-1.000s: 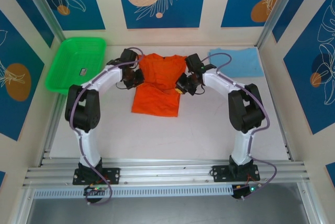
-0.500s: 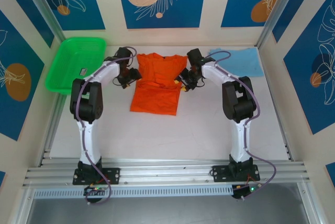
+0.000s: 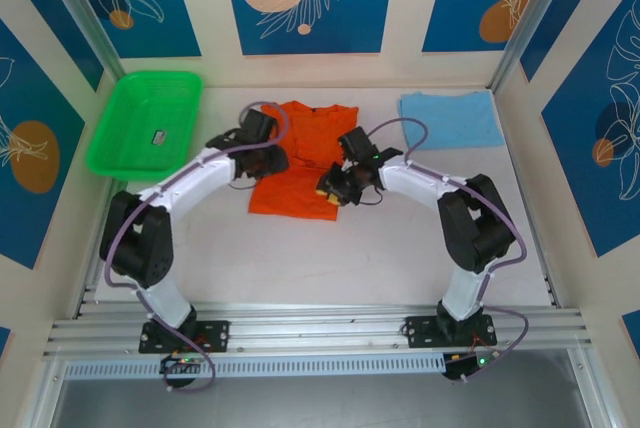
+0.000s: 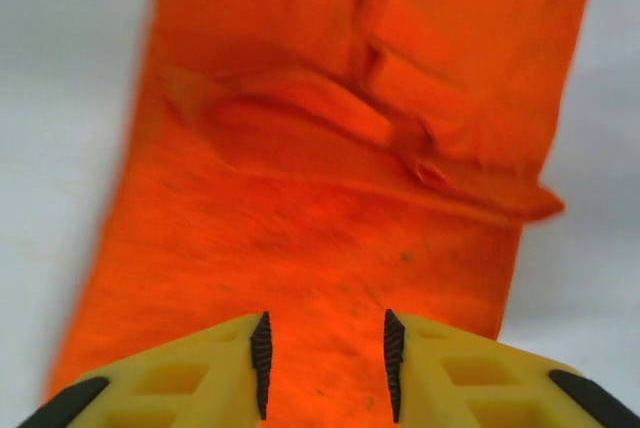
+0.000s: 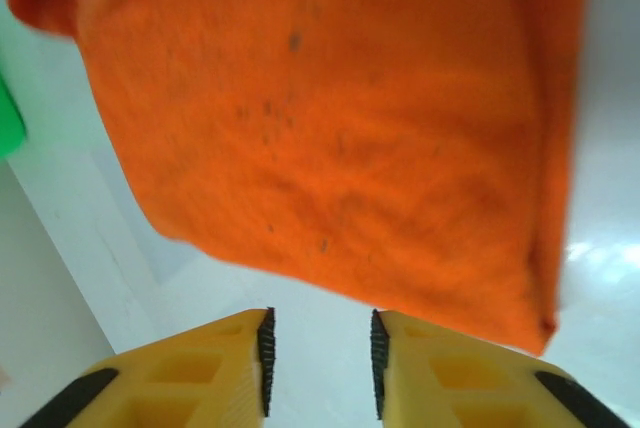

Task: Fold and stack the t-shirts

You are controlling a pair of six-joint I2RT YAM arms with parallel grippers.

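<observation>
While both arms bend inward over the white bench (image 3: 400, 248), the orange t-shirt (image 3: 300, 168) lies flat near the middle of its far half, collar toward the back wall and hem toward the arm bases. The left claw (image 3: 270, 159) hangs over the shirt's left edge, and in the left wrist view (image 4: 325, 353) its yellow fingers (image 4: 210, 373) stand spread apart with orange cloth (image 4: 330, 198) showing in the gap and nothing pinched; a crumpled ridge runs across the shirt beyond them. The right claw (image 3: 330, 188) sits at the shirt's lower right corner. In the right wrist view (image 5: 320, 348) it is also spread, bare bench visible between its fingers, and the shirt's edge (image 5: 330, 148) lies just ahead of the tips without touching them. The sky-blue t-shirt (image 3: 452, 118) lies folded flat at the far right corner, well apart from the orange one. A green plastic basket (image 3: 120, 143) stands at the far left, with a small grey item (image 3: 158, 136) inside it.
</observation>
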